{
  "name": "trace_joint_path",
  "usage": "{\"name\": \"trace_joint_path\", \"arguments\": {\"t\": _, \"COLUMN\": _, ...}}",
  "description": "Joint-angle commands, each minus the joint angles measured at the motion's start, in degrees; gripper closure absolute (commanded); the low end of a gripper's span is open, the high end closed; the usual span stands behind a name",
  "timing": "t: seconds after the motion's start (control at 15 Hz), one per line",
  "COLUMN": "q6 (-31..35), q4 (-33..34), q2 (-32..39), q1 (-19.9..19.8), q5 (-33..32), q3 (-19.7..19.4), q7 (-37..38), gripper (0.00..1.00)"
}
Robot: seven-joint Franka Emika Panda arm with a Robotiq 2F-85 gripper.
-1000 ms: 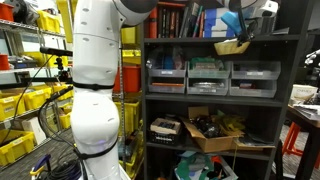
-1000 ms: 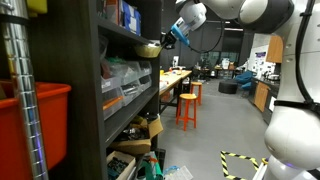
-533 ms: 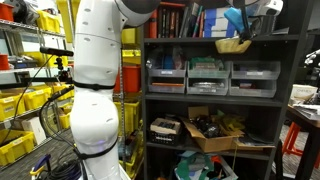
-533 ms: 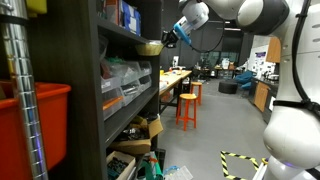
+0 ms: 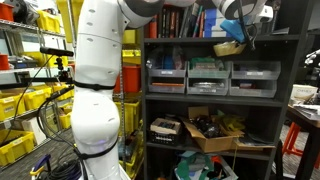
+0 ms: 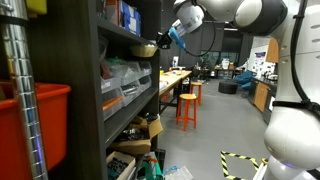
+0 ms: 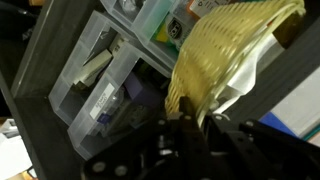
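End effector (image 7: 192, 122) clamped on rim of yellow woven basket (image 7: 235, 50), tilted, just below edge of top shelf (image 5: 180, 40). Likely mid-placement; next move needed levelling and clear board.

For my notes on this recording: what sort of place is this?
Probably a lab workshop: a dark storage shelf with clear drawer bins, stacked yellow crates, and a workbench with orange stools.
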Motion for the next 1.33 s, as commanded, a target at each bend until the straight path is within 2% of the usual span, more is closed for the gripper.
{"name": "trace_joint_path", "arguments": {"t": 0.0, "q6": 9.82, "q4": -2.23, "q2": 0.65, "q1": 1.17, "q5": 4.25, "q3": 1.98, "q7": -10.91, "gripper": 0.98}}
{"name": "trace_joint_path", "arguments": {"t": 0.33, "q6": 11.14, "q4": -4.15, "q2": 1.74, "q1": 0.83, "q5": 5.12, "q3": 2.41, "q7": -11.0, "gripper": 0.98}}
{"name": "trace_joint_path", "arguments": {"t": 0.8, "q6": -3.23, "q4": -2.62, "q2": 1.69, "q1": -2.71, "q5": 10.86, "q3": 0.22, "q7": -7.37, "gripper": 0.98}}
{"name": "trace_joint_path", "arguments": {"t": 1.27, "q6": -8.55, "q4": 0.58, "q2": 5.48, "q1": -5.68, "q5": 14.98, "q3": -3.23, "q7": -4.4, "gripper": 0.98}}
